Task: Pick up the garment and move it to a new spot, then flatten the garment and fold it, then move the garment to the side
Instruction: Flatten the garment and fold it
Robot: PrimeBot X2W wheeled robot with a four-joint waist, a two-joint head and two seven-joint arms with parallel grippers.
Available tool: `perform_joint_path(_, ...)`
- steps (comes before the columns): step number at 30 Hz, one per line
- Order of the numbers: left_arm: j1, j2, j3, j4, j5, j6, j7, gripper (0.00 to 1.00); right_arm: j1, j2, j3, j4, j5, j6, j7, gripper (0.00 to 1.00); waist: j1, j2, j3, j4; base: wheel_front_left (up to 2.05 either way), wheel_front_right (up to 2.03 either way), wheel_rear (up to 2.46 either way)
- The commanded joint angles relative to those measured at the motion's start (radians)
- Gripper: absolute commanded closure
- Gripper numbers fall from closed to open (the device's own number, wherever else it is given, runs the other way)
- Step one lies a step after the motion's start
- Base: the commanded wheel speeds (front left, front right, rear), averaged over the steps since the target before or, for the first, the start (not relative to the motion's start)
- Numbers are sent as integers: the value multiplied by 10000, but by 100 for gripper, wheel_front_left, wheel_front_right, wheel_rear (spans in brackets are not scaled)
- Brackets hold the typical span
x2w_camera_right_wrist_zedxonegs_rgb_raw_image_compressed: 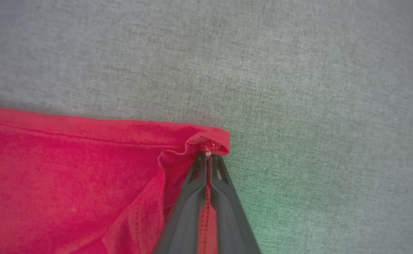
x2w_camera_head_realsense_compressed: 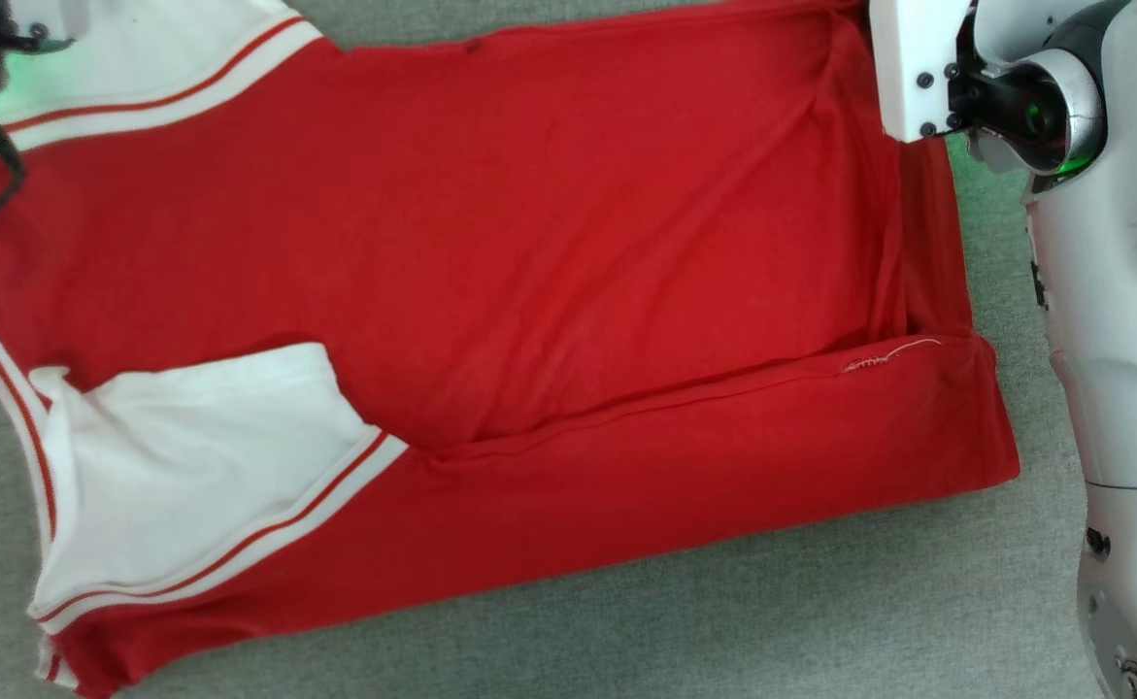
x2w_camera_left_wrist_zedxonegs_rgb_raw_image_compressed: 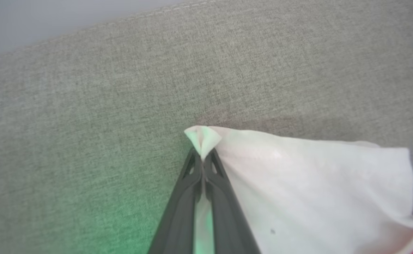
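The garment [x2w_camera_head_realsense_compressed: 529,223], a red T-shirt with white striped-trim sleeves, lies spread across the grey fabric surface, its near long side folded inward. In the left wrist view my left gripper [x2w_camera_left_wrist_zedxonegs_rgb_raw_image_compressed: 202,155] is shut on the tip of a white sleeve [x2w_camera_left_wrist_zedxonegs_rgb_raw_image_compressed: 315,183], pinched between its dark fingers [x2w_camera_left_wrist_zedxonegs_rgb_raw_image_compressed: 181,208]. In the right wrist view my right gripper [x2w_camera_right_wrist_zedxonegs_rgb_raw_image_compressed: 208,157] is shut on a red hem corner of the garment [x2w_camera_right_wrist_zedxonegs_rgb_raw_image_compressed: 68,176], cloth bunched at the tips. The head view shows the right arm's white wrist [x2w_camera_head_realsense_compressed: 927,68] over the far right corner.
Grey woven fabric [x2w_camera_head_realsense_compressed: 723,621] covers the surface all around the garment. My white right forearm [x2w_camera_head_realsense_compressed: 1121,340] runs down the right side of the head view. A seam and pale edge [x2w_camera_left_wrist_zedxonegs_rgb_raw_image_compressed: 33,28] mark the surface's border in the left wrist view.
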Motion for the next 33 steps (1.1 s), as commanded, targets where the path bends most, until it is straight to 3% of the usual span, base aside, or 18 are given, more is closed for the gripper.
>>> perform_joint_path(1, 623, -167, -179, 232, -53, -87, 53, 100, 72, -108, 8, 165, 33, -14, -140, 100, 0, -1, -152, 101, 0, 0, 0)
perform_joint_path(9, 515, -296, 63, 84, -381, -401, -472, 100, 474, -766, 454, 50, 652, -14, -1142, 100, 0, -1, -1082, 537, 0, 0, 0)
perform_joint_path(21, 1624, 35, 252, -1099, -956, -597, -964, 100, 2051, -2073, 1443, -868, 2021, -13, -1907, 100, 0, -1, -2819, 1238, 0, 0, 0)
perform_joint_path(27, 2782, 507, 330, -2465, -1331, -140, -746, 100, 3155, -2711, 1582, -1687, 2532, -13, -1788, 100, 0, -1, -3544, 1505, 0, 0, 0)
perform_joint_path(33, 4364, 1250, 255, -4739, -1689, 986, -202, 100, 4590, -3333, 1405, -2766, 3024, -13, -1512, 100, 0, -1, -4070, 1718, 0, 0, 0)
